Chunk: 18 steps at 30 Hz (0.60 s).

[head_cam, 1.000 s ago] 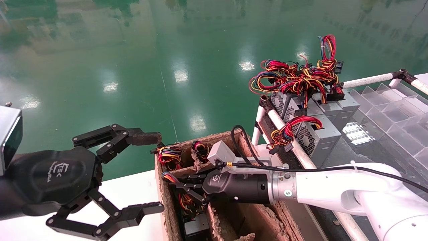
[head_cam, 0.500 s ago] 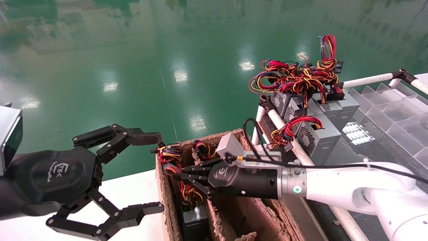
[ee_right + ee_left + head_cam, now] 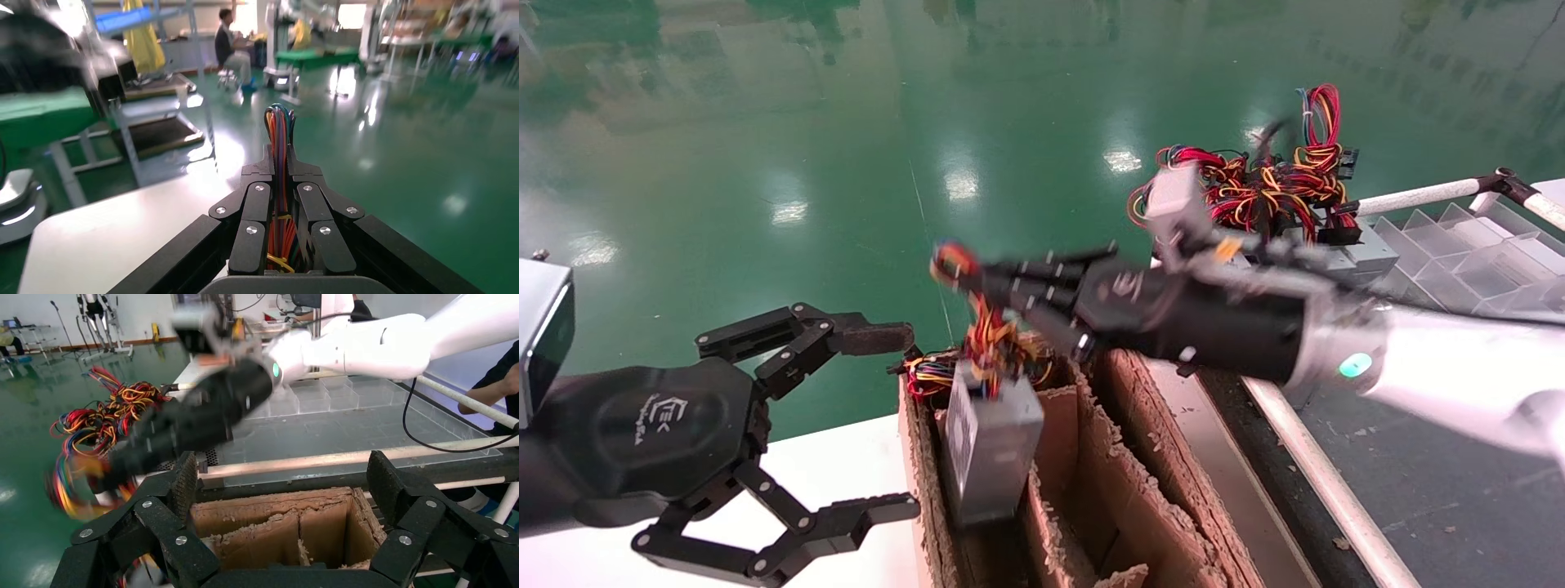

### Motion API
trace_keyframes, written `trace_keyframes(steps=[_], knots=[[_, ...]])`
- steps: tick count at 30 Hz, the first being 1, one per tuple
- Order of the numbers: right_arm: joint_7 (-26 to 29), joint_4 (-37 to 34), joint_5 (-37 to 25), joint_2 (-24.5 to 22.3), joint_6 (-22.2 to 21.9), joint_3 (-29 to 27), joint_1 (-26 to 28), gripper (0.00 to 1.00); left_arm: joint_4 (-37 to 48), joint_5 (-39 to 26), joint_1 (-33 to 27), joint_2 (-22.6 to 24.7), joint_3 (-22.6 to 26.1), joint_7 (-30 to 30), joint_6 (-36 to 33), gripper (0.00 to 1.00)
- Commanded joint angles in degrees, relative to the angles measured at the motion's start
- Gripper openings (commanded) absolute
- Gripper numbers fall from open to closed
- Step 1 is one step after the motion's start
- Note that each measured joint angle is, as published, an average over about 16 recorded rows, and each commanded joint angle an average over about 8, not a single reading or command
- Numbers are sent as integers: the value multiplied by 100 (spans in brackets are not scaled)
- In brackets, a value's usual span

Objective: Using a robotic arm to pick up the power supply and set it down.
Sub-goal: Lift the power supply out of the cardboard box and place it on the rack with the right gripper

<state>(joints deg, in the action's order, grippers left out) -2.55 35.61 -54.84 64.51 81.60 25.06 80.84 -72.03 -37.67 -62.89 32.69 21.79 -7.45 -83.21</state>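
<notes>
One gripper is doing the work: the right gripper (image 3: 960, 273) has its fingers (image 3: 257, 208) pinched together on the wire bundle (image 3: 280, 184), whose red, blue and orange strands stand up between them in its wrist view. From that loop the wires run down to the power supply (image 3: 989, 445), a grey box with a perforated side that hangs slightly tilted, its lower end still within the front-left cell of the cardboard divider box (image 3: 1124, 498). Half a second ago the same gripper lay low among the partitions and the unit sat deep in its cell; it has since swung sharply upward and the supply has come most of the way out. The pick looks nearly complete, though a load hanging by wires alone may swing or catch on the frayed cardboard. The left gripper (image 3: 878, 420) hovers spread open beside the box's left wall, idle. More power supplies (image 3: 1344, 245) stand on the rack behind.
</notes>
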Motion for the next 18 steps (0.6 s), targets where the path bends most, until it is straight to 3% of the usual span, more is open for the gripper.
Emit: trace_keyframes(steps=[1,10,18], knots=[[139,311,129,-132,-31,-100,31,0,0,0,0,0,0,0,0,100],[925,1836,390,-1048,-748,-548,-12,0,0,0,0,0,0,0,0,100],[1433,2464,288,-1942,-1241,-854,250,0,0,0,0,0,1,0,0,100]])
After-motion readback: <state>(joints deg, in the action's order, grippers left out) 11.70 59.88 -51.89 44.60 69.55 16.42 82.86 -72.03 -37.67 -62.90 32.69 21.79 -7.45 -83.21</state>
